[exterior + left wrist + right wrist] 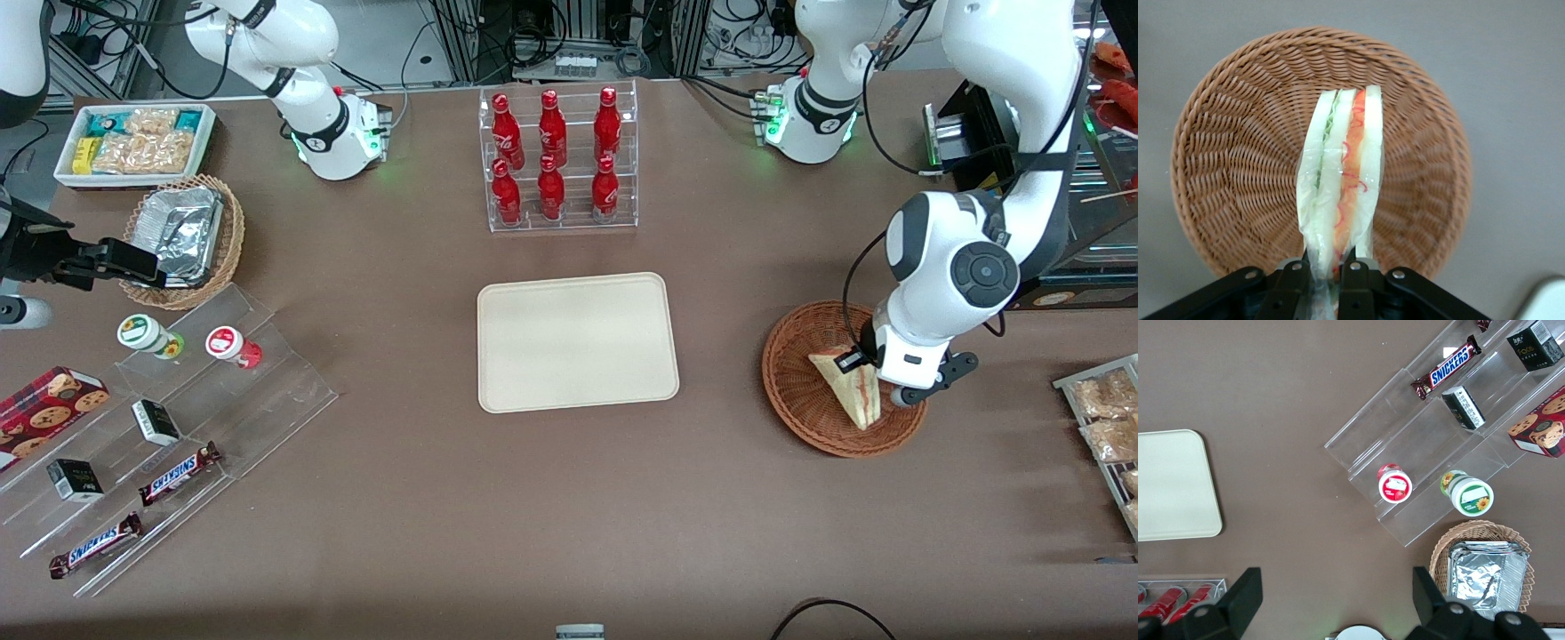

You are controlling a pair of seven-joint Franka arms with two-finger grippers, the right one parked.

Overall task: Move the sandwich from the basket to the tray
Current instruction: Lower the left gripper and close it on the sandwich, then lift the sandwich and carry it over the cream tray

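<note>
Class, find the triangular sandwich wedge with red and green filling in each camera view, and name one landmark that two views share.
Front view: the triangular sandwich wedge is held over the reddish-brown round wicker basket, under the left arm's tool.
Left wrist view: the sandwich stands over the basket, pinched by the tool.
Right wrist view: not in it.
Shared landmark: the basket.

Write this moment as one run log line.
pincer: shut on sandwich | sandwich: over wicker basket | tray: holds nothing

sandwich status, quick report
Gripper shut on sandwich, over the basket. Tray bare, toward the parked arm's end. Nothing between them.
</note>
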